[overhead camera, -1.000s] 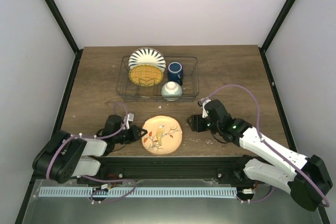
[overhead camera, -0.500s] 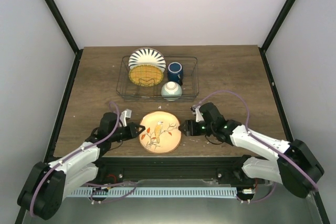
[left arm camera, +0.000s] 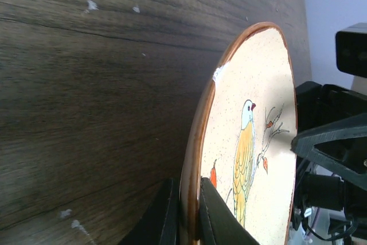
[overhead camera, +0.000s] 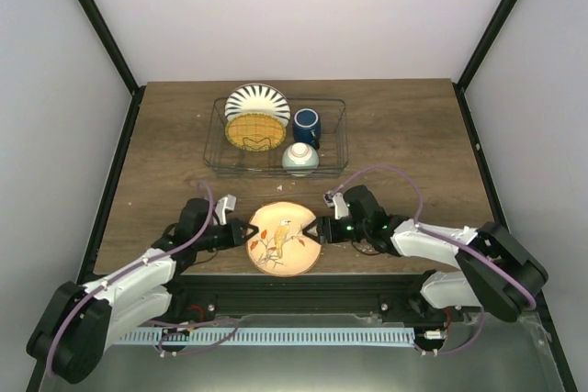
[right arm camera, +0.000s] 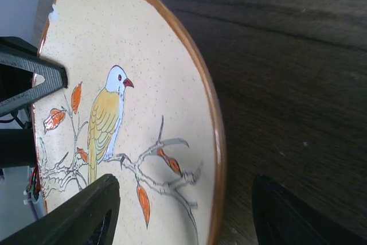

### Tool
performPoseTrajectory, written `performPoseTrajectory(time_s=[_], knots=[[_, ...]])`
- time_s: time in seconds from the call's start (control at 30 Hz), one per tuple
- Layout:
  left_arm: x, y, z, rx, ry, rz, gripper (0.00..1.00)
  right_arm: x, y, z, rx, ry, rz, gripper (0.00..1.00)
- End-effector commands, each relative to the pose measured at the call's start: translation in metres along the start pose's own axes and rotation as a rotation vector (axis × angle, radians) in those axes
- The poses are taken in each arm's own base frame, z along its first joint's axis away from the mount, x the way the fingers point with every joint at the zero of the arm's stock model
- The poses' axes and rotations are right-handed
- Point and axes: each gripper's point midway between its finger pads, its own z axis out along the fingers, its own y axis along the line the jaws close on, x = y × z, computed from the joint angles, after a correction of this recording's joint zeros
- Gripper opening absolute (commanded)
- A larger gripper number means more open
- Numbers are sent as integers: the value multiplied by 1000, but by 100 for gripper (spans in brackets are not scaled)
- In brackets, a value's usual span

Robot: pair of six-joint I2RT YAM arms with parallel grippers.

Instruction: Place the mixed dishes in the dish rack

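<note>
- The left gripper is pinched shut on the left rim of the cream bird plate, with one finger on each face.
- The right gripper is wide open. Its jaws straddle the plate's right rim, seemingly without touching it.
- The plate sits at the near middle of the wooden table, between both grippers. It looks tipped up on its left side, though that is hard to judge.
- At the far side, the wire rack holds four dishes:
  - the striped plate and the yellow plate, upright at its left
  - the blue mug to their right
  - the pale bowl, nearer than the mug
</note>
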Motion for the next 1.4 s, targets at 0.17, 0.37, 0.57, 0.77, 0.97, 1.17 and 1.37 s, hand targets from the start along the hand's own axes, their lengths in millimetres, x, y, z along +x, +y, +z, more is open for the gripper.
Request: performPoseTrajectory(time_s=[0.17,0.37,0.57,0.77,0.97,1.17,1.37], knots=[[-23,-69,4,206,-33,86,0,1,40,14,-158,-8,-99,55],[-22,-70,6,208,-30,88,0,4,54,16,-210,7,-129,29],[-22,-66,7,201,-48,102,2,4,63,14,-240,17,-158,6],[-19,-53,13,165,-37,90,24,1,68,8,-232,12,-178,1],[-13,-41,14,116,-21,83,44,-13,73,-3,-186,-39,-216,1],[-14,-33,9,51,-31,95,57,-27,73,-13,-127,-91,-249,1],[-16,-14,-2,-82,-59,113,74,-42,74,-25,-55,-147,-303,1]])
